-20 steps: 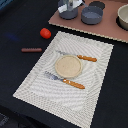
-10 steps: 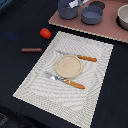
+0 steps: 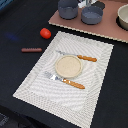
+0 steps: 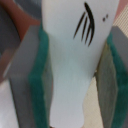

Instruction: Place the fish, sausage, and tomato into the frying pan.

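In the wrist view my gripper (image 4: 75,80) is shut on the white fish (image 4: 75,45), which has black gill marks and sits between the green pads (image 4: 41,75). In the exterior view the gripper is almost wholly cut off at the top edge, near the grey pot (image 3: 67,9) and the dark blue-grey frying pan (image 3: 92,15). The pan looks empty. The red tomato (image 3: 45,33) lies on the dark table to the exterior view's left of the placemat. The dark reddish sausage (image 3: 31,49) lies a little nearer the camera than the tomato.
A striped placemat (image 3: 95,85) holds a beige plate (image 3: 67,66), an orange-handled fork (image 3: 65,80) and a knife (image 3: 77,56). The pot, the pan and a beige bowl (image 3: 123,17) stand on a brown board (image 3: 107,29) at the back.
The gripper at the top edge has shifted slightly toward the exterior view's right, from above the pot toward the pan. The tomato and the sausage have not moved.
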Controlling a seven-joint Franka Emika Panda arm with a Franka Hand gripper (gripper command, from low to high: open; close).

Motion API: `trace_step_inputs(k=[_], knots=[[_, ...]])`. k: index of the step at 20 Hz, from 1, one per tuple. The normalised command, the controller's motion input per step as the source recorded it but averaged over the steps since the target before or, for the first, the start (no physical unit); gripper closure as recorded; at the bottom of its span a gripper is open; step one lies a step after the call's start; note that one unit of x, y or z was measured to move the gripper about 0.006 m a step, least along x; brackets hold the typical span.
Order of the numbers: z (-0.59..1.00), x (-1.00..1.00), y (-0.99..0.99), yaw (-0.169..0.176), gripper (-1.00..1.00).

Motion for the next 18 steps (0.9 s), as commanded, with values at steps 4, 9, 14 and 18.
trace_step_inputs(k=[4, 9, 14, 18], knots=[[-0.15, 0.51, 0.78, 0.0, 1.0], [0.02, 0.36, 0.52, 0.0, -1.0], [0.72, 0.16, 0.15, 0.0, -1.0], [0.69, -0.08, -0.09, 0.0, -1.0]])
